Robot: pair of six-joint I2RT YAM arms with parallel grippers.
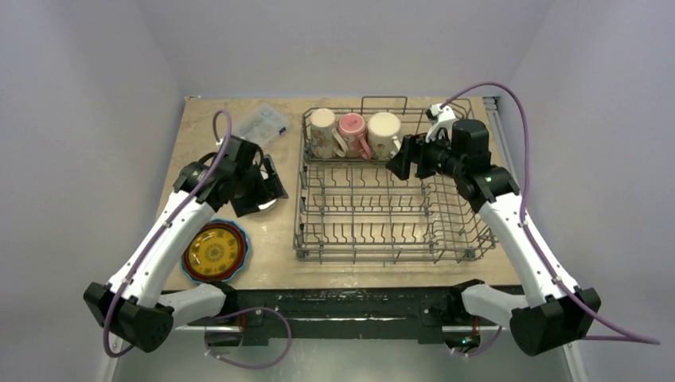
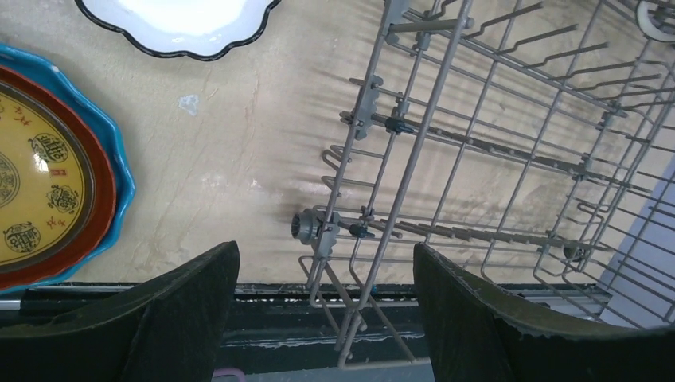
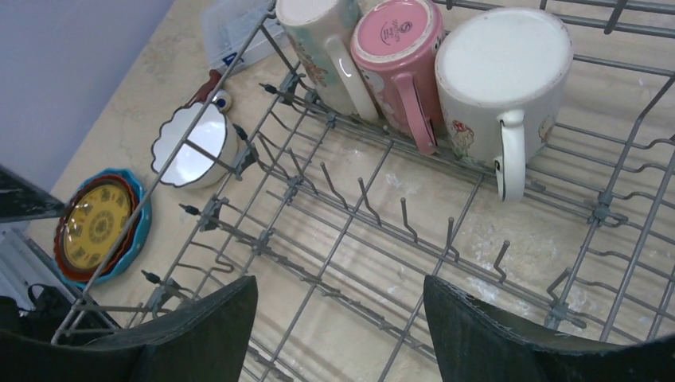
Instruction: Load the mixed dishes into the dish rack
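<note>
Along the far left row of the large grey wire dish rack (image 1: pixel 390 203), three mugs are standing bases-up, side by side: a cream patterned mug (image 1: pixel 322 131), a pink mug (image 1: pixel 353 131) and a second cream mug (image 1: pixel 384 134). Just right of them, the right gripper (image 3: pixel 341 290) is hovering over the rack, fingers spread and grasping nothing. On the beige table (image 1: pixel 275 247), a small white scalloped bowl (image 3: pixel 191 155) is sitting just left of the rack wall. The left gripper (image 2: pixel 325 263) is hanging close by it, likewise released. Nearer, at the left, a yellow-patterned plate (image 1: pixel 213 251) is lying on an orange plate (image 2: pixel 94 203), itself on a blue plate (image 2: pixel 123 179). A clear plastic compartment box (image 1: pixel 261 121) is resting near the far left corner.
</note>
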